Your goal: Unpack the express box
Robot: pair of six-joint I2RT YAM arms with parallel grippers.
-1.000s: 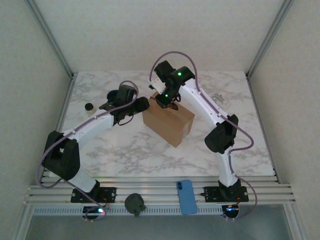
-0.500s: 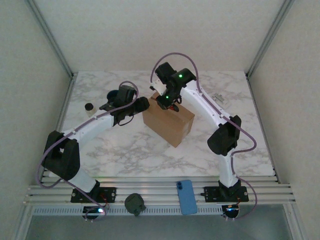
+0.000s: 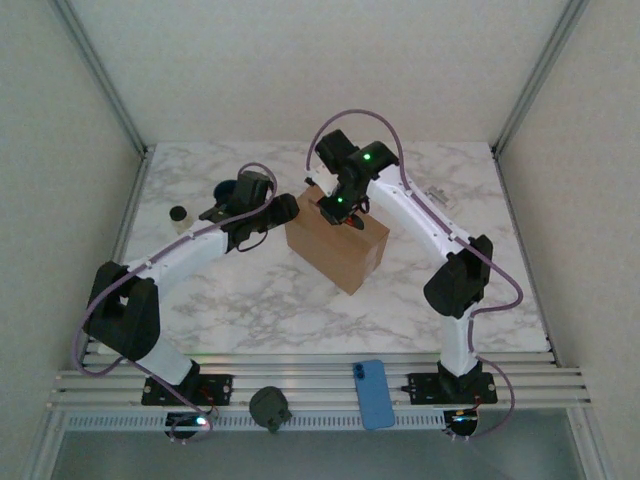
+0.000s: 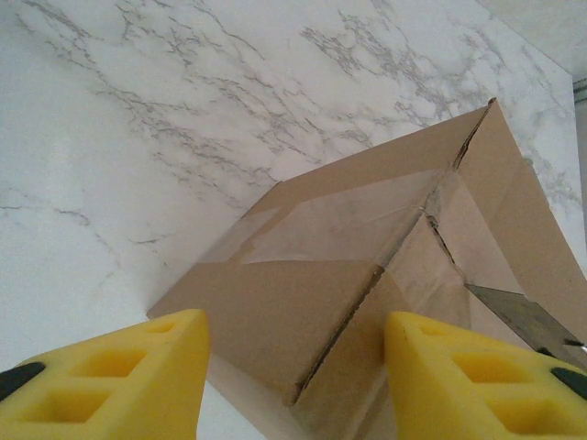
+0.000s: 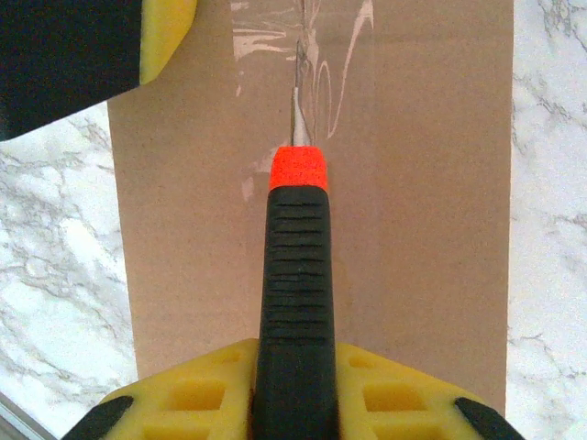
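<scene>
The express box (image 3: 340, 250) is a brown carton lying closed in the middle of the marble table, with clear tape along its top seam. My right gripper (image 3: 338, 210) hangs over the box top, shut on a utility knife (image 5: 295, 275) with a black ribbed handle and an orange collar. The blade (image 5: 297, 115) points into the taped seam of the box (image 5: 413, 183). My left gripper (image 3: 287, 208) is at the box's left corner. Its yellow fingers (image 4: 119, 376) stand open on either side of that corner of the box (image 4: 339, 266), with a gap on each side.
A dark blue mug (image 3: 230, 189) and a small dark-lidded jar (image 3: 179, 215) stand at the back left, behind my left arm. A small flat item (image 3: 437, 197) lies at the back right. A blue phone (image 3: 375, 393) and a dark round object (image 3: 270, 407) rest on the front rail.
My right gripper has slid a little right and nearer along the box top, carrying the knife. The left arm and the box have not moved.
</scene>
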